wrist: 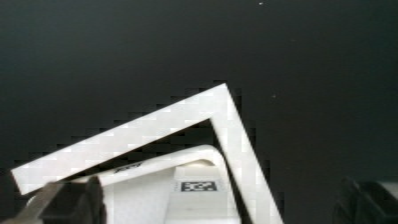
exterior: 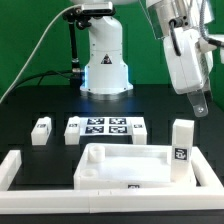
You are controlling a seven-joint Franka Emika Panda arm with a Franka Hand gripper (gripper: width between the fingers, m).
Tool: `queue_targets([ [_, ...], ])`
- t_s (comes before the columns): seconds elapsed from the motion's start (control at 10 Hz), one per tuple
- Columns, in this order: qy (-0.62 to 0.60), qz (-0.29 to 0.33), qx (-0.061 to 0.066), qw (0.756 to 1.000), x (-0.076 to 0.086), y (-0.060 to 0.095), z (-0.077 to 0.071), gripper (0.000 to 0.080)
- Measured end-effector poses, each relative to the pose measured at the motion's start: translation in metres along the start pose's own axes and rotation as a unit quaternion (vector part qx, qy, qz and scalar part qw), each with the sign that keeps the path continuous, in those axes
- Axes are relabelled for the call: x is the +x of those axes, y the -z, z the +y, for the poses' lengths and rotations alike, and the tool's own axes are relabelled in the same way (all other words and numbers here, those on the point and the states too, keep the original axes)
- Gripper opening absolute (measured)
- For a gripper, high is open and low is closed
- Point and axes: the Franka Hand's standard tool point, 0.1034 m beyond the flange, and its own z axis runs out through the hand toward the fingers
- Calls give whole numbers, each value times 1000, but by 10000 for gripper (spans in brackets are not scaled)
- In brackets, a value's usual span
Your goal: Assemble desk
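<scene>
The white tray-like desk top (exterior: 120,165) lies on the black table near the front. One short square leg (exterior: 181,140) stands upright at its corner on the exterior view's right, with a tag on its side. Another leg (exterior: 41,131) lies loose on the table at the exterior view's left. My gripper (exterior: 198,100) hangs high above and behind the upright leg, clear of everything. In the wrist view my gripper (wrist: 222,208) has its dark fingers (wrist: 68,200) far apart with nothing held. A tagged white part (wrist: 178,190) shows far below between them.
The marker board (exterior: 105,128) lies behind the desk top. Long white border bars (exterior: 60,205) run along the front and both sides; one corner shows in the wrist view (wrist: 199,115). The robot base (exterior: 104,65) stands at the back.
</scene>
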Motion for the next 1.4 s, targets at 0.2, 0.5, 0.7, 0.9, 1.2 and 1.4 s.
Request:
queue_targets([
  [0.2,9,1,-1,1000,0,-1,1,649],
  [0.5,89,9,-10,996,19,-13,39,649],
  [0.7,154,12,-22,988,21,-23,57,649],
  [0.9,227,11,-24,974,22,-23,56,649],
  [1.2,323,14,-23,946,20,-33,72,649],
  [1.4,411,6,-40,911,31,-38,100,649],
])
